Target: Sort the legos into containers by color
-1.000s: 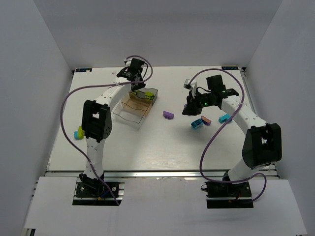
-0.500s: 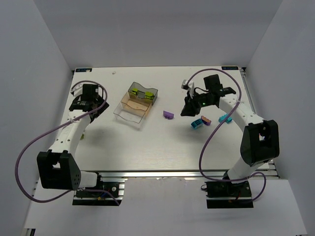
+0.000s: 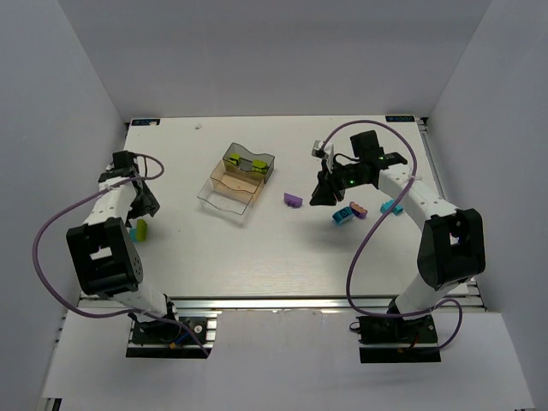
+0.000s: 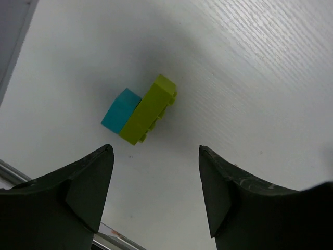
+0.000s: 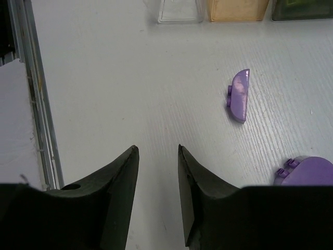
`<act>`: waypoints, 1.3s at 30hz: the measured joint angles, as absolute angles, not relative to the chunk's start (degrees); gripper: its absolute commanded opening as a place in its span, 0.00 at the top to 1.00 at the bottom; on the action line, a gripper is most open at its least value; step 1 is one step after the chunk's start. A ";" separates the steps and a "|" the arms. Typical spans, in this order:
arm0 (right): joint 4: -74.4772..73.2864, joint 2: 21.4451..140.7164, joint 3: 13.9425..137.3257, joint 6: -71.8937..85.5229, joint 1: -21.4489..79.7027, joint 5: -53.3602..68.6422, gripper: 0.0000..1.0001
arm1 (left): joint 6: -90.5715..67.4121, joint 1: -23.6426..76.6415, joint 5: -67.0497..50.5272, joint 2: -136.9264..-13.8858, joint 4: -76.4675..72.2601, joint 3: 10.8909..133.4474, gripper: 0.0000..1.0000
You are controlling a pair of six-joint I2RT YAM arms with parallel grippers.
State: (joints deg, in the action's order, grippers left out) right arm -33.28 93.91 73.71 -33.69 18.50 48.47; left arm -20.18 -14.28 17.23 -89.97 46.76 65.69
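Your left gripper [image 4: 154, 150] has its fingers spread and empty; the lime brick [image 4: 148, 109], touching a cyan brick [image 4: 120, 111], lies just beyond them. Your right gripper [image 5: 157, 148] is parted and empty; a purple brick [image 5: 239, 95] lies ahead, to the right of its fingers.

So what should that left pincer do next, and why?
Probably lower and close on the lime green brick. The left pincer hangs open over it, holding nothing. That brick touches a cyan brick, so the grip should take the green one alone. Green bricks already lie in the smoky grey tray, which is likely where this one belongs.
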 measured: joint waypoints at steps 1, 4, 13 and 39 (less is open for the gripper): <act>-33.28 93.91 73.71 -33.71 18.50 48.58 0.58 | -18.70 -14.28 16.78 -91.00 46.24 65.80 0.24; -33.15 93.89 73.63 -33.85 18.50 48.75 0.58 | -13.69 -14.26 14.96 -93.06 44.56 65.82 0.29; -32.84 93.80 73.12 -33.87 18.50 49.76 0.58 | -0.32 -14.26 11.97 -93.89 38.20 65.87 0.41; -31.97 93.32 71.64 -33.82 17.80 50.19 0.57 | 4.32 -15.81 12.56 -100.92 36.45 64.84 0.48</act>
